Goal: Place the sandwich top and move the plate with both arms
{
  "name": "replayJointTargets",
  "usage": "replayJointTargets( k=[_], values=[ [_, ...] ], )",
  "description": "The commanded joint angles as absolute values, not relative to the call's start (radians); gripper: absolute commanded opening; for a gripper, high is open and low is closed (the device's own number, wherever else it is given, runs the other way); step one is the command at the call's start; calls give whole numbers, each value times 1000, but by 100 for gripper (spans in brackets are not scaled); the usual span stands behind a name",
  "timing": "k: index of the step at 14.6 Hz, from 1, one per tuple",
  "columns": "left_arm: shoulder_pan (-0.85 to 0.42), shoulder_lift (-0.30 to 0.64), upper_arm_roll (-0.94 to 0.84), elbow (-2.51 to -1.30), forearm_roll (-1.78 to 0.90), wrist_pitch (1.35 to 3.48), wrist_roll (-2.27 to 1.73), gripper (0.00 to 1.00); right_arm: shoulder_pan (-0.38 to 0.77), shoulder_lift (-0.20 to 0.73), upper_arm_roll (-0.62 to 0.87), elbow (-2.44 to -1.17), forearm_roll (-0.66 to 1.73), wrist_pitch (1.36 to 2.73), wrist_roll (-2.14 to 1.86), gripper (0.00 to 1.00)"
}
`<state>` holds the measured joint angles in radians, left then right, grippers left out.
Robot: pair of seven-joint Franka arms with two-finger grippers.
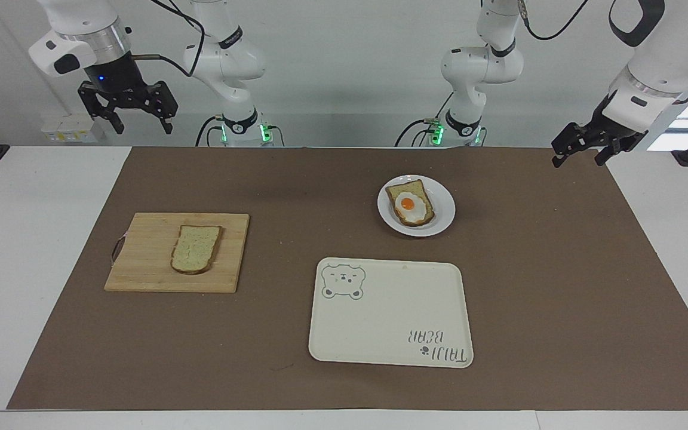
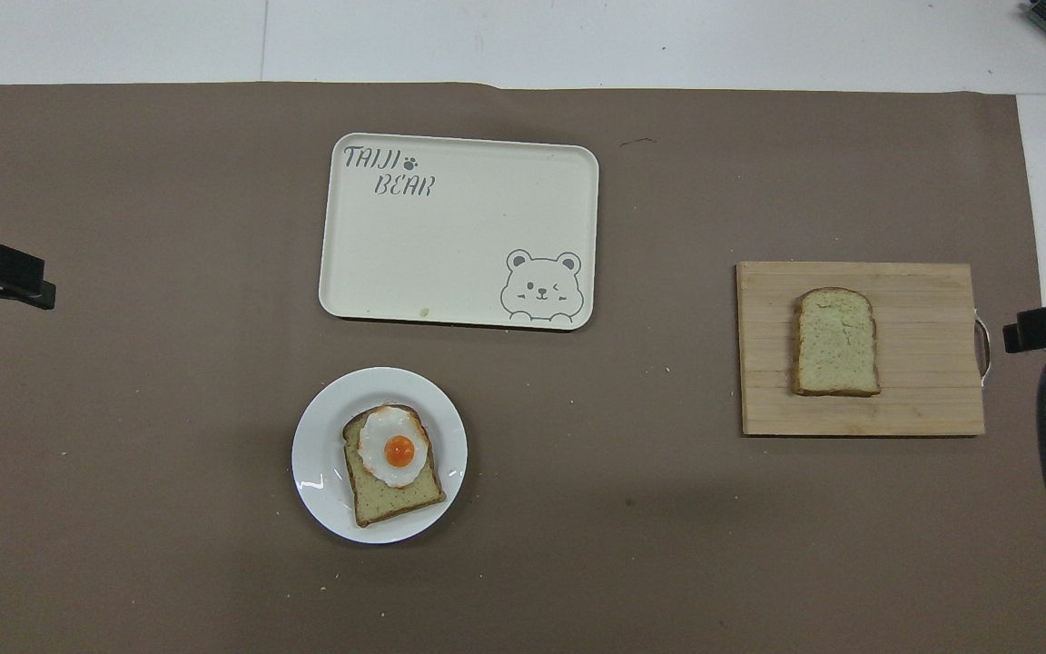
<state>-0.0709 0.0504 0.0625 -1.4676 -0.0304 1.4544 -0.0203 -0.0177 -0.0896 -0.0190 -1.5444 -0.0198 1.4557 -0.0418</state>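
Observation:
The sandwich top [image 1: 196, 248] [image 2: 836, 341], a plain speckled slice, lies flat on a wooden cutting board [image 1: 141, 269] [image 2: 922, 400] toward the right arm's end. The white plate [image 1: 442, 218] [image 2: 314, 463] sits nearer to the robots, toward the left arm's end, and bears a slice with a fried egg [image 1: 411, 204] [image 2: 393, 454]. My right gripper [image 1: 143, 126] hangs open and empty, high over the table's side at the right arm's end, about midway front to back. My left gripper [image 1: 578, 160] hangs open and empty over the mat's side at the left arm's end, about midway front to back.
A cream bear-printed tray [image 1: 392, 310] [image 2: 459, 236] lies farther from the robots than the plate, close beside it. A brown mat [image 1: 559, 286] covers the table's middle. The board has a metal handle [image 1: 117, 249] at its outer end.

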Motion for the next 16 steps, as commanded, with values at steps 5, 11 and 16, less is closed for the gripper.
replayJointTargets(
  k=[5, 11, 16],
  values=[
    [-49, 34, 55, -1476, -43, 1451, -21, 100, -26, -106, -14, -1563, -2, 1470, -25, 100],
    [-49, 34, 55, -1476, -43, 1447, -21, 100, -28, -107, -15, -1563, -3, 1463, -25, 100],
    [-49, 34, 54, -1476, -43, 1445, -21, 100, -37, -117, -20, -1575, -11, 1454, -32, 100]
  ],
)
